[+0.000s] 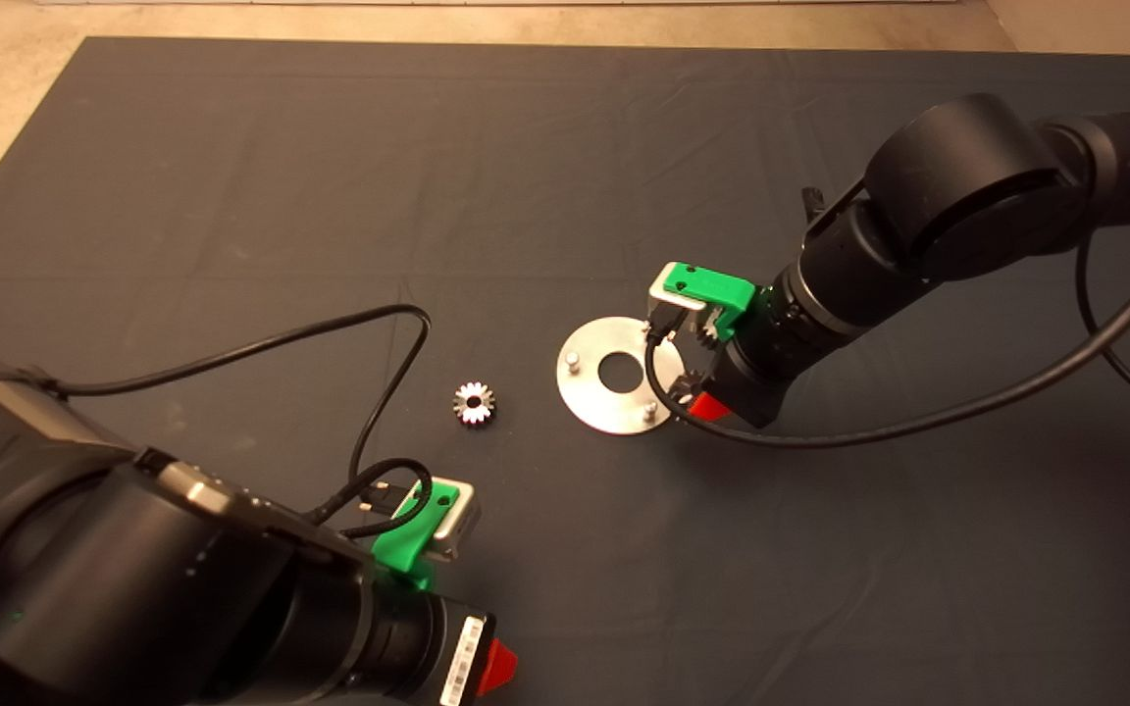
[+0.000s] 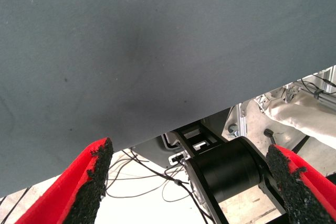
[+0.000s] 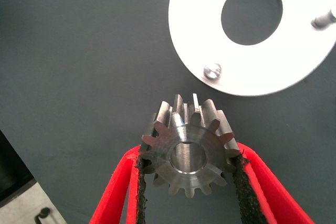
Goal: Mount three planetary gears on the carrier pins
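Observation:
A silver disc (image 1: 592, 392) lies mid-mat with carrier pins (image 1: 573, 360) standing bare on it. My right gripper (image 1: 693, 365) hovers at the disc's right rim. In the right wrist view it (image 3: 189, 153) is shut on one planetary gear (image 3: 181, 129), gripped by its toothed sides with the centre hole facing the camera, above the mat a short way from the disc (image 3: 199, 40) and the nearest pin (image 3: 212, 70). A second gear (image 1: 474, 403) rests flat on the mat left of the disc. My left gripper (image 2: 189, 182) waits open and empty at the lower left.
A black cable (image 1: 330, 338) loops across the mat from the left arm toward the loose gear. The right arm's cable (image 1: 820, 436) curves over the mat right of the disc. The left wrist view shows the mat's edge with wires and the robot base below.

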{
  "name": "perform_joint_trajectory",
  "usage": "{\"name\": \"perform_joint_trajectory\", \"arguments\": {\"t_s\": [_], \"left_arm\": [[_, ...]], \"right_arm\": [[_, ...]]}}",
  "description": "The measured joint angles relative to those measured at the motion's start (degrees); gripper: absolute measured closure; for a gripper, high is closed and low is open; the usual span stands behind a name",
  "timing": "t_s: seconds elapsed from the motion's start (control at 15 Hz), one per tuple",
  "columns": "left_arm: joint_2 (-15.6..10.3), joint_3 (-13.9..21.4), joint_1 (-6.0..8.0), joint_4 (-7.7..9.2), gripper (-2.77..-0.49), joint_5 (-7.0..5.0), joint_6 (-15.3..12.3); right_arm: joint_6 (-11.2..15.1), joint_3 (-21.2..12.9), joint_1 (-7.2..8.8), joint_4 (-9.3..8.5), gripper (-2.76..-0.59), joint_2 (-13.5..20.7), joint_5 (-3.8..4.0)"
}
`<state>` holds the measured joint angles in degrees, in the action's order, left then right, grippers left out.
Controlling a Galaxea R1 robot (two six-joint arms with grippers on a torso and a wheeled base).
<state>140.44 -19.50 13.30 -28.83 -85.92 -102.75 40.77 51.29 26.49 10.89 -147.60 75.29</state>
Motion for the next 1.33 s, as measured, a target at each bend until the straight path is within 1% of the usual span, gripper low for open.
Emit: {"name": "perform_joint_trajectory", "arguments": {"t_s": [0.07, 0.13, 0.2, 0.27, 0.33, 0.4, 0.47, 0.53, 0.67, 0.73, 0.8, 0.87, 0.93, 1.0, 1.2, 1.27, 1.33], "left_arm": [[0.05, 0.0, 0.01, 0.0, -2.07, 0.01, 0.0], [0.02, 0.0, 0.01, -0.01, -2.07, 0.0, 0.0], [-0.02, 0.0, 0.0, 0.0, -2.07, 0.0, 0.0], [-0.13, 0.0, 0.01, 0.0, -2.07, -0.02, 0.0], [-0.11, 0.0, 0.0, 0.0, -2.07, -0.02, 0.0], [-0.11, 0.0, 0.0, 0.0, -2.07, -0.02, 0.0], [-0.11, 0.0, 0.01, 0.0, -2.07, 0.0, 0.0], [-0.11, 0.0, 0.01, 0.0, -2.07, 0.0, 0.0], [-0.11, 0.0, 0.01, 0.0, -2.07, 0.0, 0.0], [-0.11, 0.0, 0.01, 0.0, -2.07, 0.0, 0.0], [-0.11, 0.0, 0.0, 0.0, -2.07, 0.01, 0.0], [-0.13, 0.0, 0.01, -0.02, -2.07, 0.01, 0.0], [-0.11, 0.0, 0.0, 0.0, -2.07, 0.0, 0.0], [-0.11, 0.0, 0.01, -0.02, -2.07, 0.01, 0.0], [-0.13, 0.0, 0.0, -0.02, -2.07, 0.01, 0.0], [-0.13, 0.0, 0.01, -0.02, -2.07, 0.01, 0.0], [-0.13, 0.0, 0.0, -0.02, -2.07, 0.01, 0.0]], "right_arm": [[-0.02, 0.17, -0.01, 0.0, -0.91, -1.42, 0.32], [-0.04, 0.26, -0.01, 0.0, -0.91, -2.7, 1.1], [-0.04, 0.53, -0.01, 0.0, -0.91, -4.03, 2.04], [-0.09, 0.91, -0.04, 0.0, -0.9, -5.05, 2.46], [-0.28, 1.05, -0.12, 0.0, -0.9, -5.31, 2.79], [-0.28, 1.21, -0.2, 0.0, -0.9, -5.27, 3.61], [-0.33, 1.44, -0.21, 0.0, -0.9, -5.13, 4.73], [-0.45, 1.62, -0.28, 0.01, -0.9, -5.07, 5.58], [-1.94, 2.21, -0.3, 0.02, -0.9, -5.09, 7.31], [-2.72, 3.14, -0.37, 0.0, -0.9, -5.07, 7.57], [-3.54, 4.37, -0.76, 0.02, -0.9, -4.9, 7.7], [-3.89, 5.31, -1.38, 0.05, -0.9, -4.59, 7.96], [-3.94, 6.08, -1.95, 0.02, -0.89, -4.46, 8.48], [-3.95, 6.68, -2.66, 0.05, -0.89, -4.5, 8.58], [-4.08, 7.01, -4.64, 0.24, -0.89, -5.31, 8.41], [-4.08, 7.01, -5.13, 0.29, -0.89, -5.46, 8.25], [-4.08, 7.01, -5.35, 0.33, -0.89, -5.46, 8.28]]}}
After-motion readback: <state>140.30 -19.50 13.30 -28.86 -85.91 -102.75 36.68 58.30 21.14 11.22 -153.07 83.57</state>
